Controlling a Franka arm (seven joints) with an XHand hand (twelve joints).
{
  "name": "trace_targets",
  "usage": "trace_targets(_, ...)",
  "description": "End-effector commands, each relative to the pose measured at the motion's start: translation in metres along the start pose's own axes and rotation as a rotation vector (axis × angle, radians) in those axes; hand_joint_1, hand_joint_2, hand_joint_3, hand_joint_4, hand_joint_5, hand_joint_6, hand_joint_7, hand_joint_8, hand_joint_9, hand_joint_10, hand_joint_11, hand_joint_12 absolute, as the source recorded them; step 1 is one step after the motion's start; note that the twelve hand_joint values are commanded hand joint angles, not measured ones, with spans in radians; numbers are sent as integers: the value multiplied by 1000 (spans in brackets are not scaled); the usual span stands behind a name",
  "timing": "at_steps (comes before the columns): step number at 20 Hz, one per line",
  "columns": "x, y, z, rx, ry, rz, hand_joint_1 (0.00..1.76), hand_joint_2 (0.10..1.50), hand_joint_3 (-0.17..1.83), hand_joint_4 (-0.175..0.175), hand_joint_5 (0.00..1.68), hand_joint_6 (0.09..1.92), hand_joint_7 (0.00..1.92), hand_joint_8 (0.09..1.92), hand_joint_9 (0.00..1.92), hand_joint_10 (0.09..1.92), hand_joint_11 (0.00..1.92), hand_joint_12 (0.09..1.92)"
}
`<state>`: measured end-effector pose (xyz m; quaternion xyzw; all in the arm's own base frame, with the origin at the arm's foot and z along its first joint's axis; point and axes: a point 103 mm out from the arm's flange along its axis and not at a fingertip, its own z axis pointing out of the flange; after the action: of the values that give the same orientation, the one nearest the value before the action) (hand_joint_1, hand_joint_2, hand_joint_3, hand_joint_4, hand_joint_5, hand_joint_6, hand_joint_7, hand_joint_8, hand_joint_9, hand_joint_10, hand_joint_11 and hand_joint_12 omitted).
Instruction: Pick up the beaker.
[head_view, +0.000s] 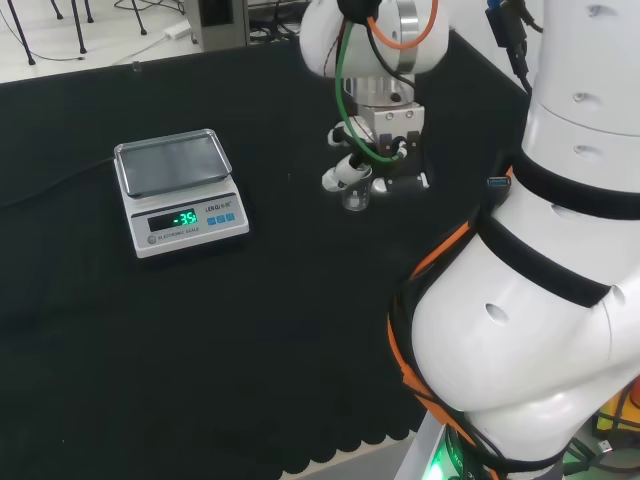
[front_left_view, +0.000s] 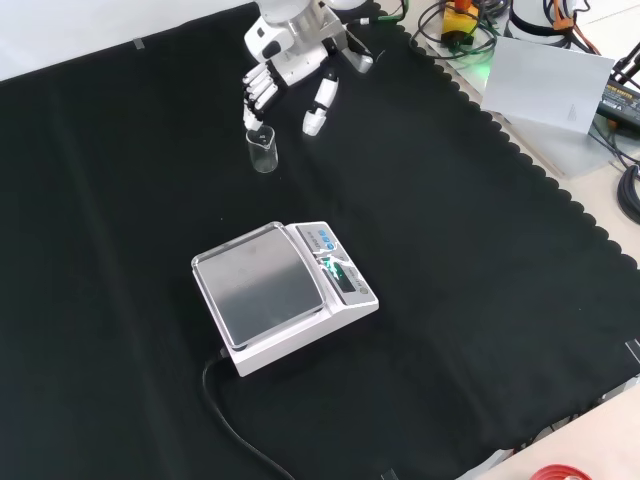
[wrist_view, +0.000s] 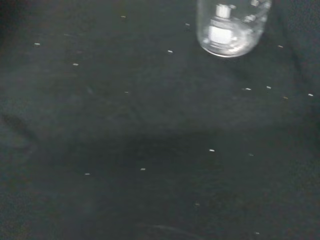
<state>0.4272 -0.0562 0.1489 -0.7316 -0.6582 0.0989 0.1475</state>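
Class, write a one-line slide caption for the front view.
Open hand poised just above a clear beaker on black cloth, scale nearer the camera.

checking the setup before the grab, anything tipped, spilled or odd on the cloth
Nothing stands out. The small clear beaker stands upright on the black cloth, just below the hand in the front view, with no spill around it. The scale sits flat, its cable trailing off. White specks dot the cloth near the beaker.
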Motion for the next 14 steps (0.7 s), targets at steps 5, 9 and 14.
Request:
trace_targets(5,-16,14,5,47,19,28,776,963,-175,-20,291,130,153,612,203,769,73,1448)
trace_targets(9,-13,25,11,66,13,22,768,960,-175,-19,289,124,143,608,200,768,71,1448)
trace_targets(14,-6,35,19,94,-9,12,767,959,-175,-19,291,118,140,607,199,769,71,1448)
